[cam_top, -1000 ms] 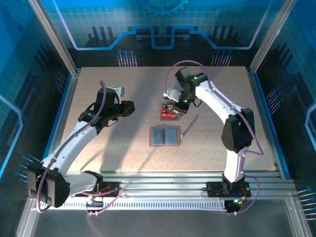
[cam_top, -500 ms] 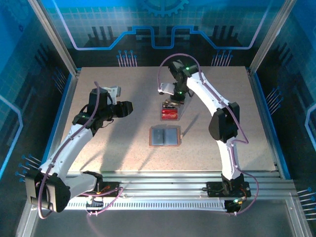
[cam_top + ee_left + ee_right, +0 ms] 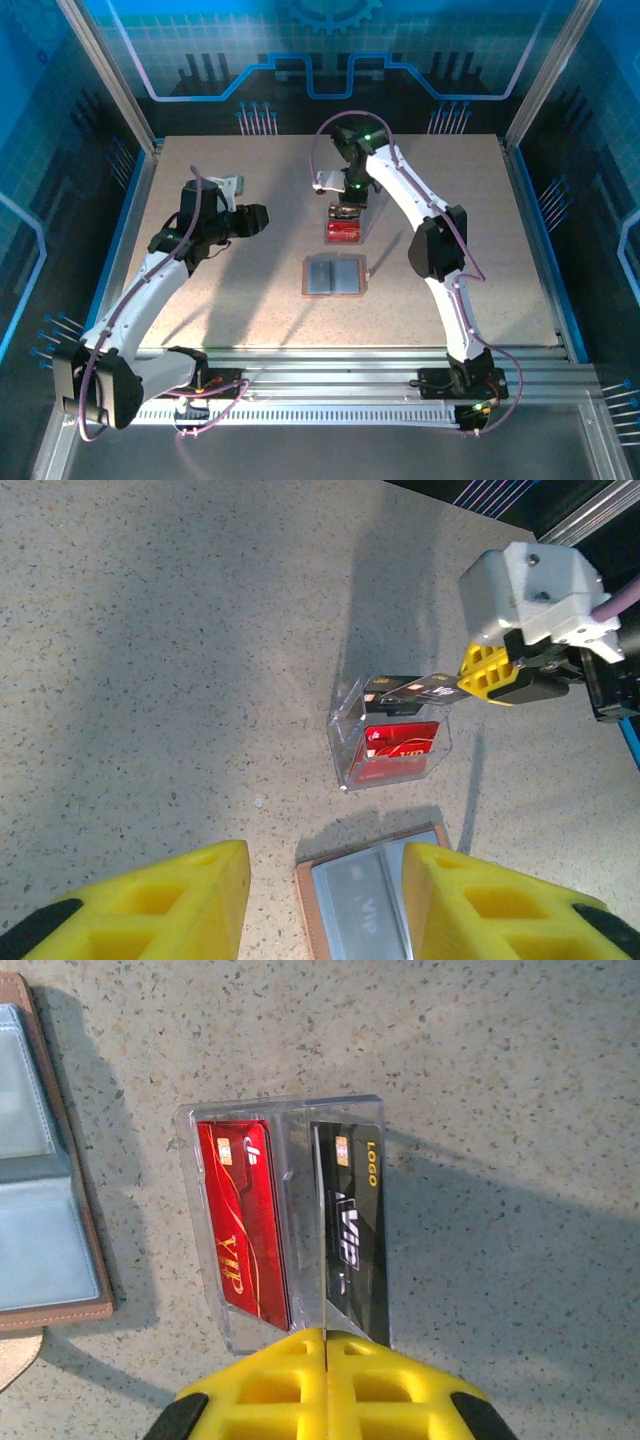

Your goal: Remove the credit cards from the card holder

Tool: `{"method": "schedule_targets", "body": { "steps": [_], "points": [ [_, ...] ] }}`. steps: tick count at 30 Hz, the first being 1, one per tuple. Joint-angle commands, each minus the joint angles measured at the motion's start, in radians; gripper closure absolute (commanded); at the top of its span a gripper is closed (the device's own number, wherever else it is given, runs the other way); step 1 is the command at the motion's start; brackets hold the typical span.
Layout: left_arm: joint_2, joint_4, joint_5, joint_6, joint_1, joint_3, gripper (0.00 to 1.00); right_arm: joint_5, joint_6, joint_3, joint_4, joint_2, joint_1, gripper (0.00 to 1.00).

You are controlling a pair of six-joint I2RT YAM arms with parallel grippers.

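Beige speckled table (image 3: pixel 500 200), blue patterned walls (image 3: pixel 400 50)

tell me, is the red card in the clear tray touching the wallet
Apart. The right wrist view shows the red card inside the clear tray, with bare table between tray and wallet.

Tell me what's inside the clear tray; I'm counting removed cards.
A red card and a black card, side by side. Anything beneath them is covered; the right gripper hides part of the tray.

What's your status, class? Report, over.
Left gripper open, well above the table. Right gripper shut on a credit card above the clear tray. Nothing in the way.
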Motion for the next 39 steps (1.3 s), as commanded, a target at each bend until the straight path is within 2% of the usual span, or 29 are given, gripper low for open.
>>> {"method": "schedule_targets", "body": {
  "steps": [1, 11, 18, 19, 22, 24, 31, 39],
  "points": [
    [0.0, 0.023, 0.003, -0.026, 0.012, -0.013, 0.56, 0.019, -0.03, 0.035, -0.026, 0.034, 0.013, 1.0],
    [-0.012, 0.018, -0.001, -0.044, 0.012, -0.028, 0.56, 0.023, -0.022, 0.022, -0.024, 0.058, 0.021, 1.0],
    [-0.023, 0.029, -0.008, -0.061, 0.013, -0.044, 0.56, 0.019, -0.006, 0.019, -0.018, 0.059, 0.029, 0.96],
    [-0.022, 0.03, -0.008, -0.061, 0.013, -0.045, 0.56, 0.018, -0.002, 0.019, -0.015, 0.058, 0.029, 0.94],
    [-0.019, 0.033, 0.002, -0.068, 0.012, -0.045, 0.56, 0.034, 0.016, 0.013, 0.002, 0.047, 0.029, 0.8],
    [-0.019, 0.032, 0.004, -0.066, 0.011, -0.044, 0.58, 0.027, 0.025, 0.001, 0.015, 0.035, 0.027, 0.76],
    [0.009, 0.032, 0.037, -0.069, 0.011, -0.028, 0.58, 0.018, 0.072, -0.037, 0.035, -0.015, 0.035, 0.73],
    [0.062, 0.083, 0.096, -0.126, 0.008, -0.04, 0.58, 0.0, 0.111, -0.186, 0.125, -0.115, 0.056, 0.72]
  ]
}}
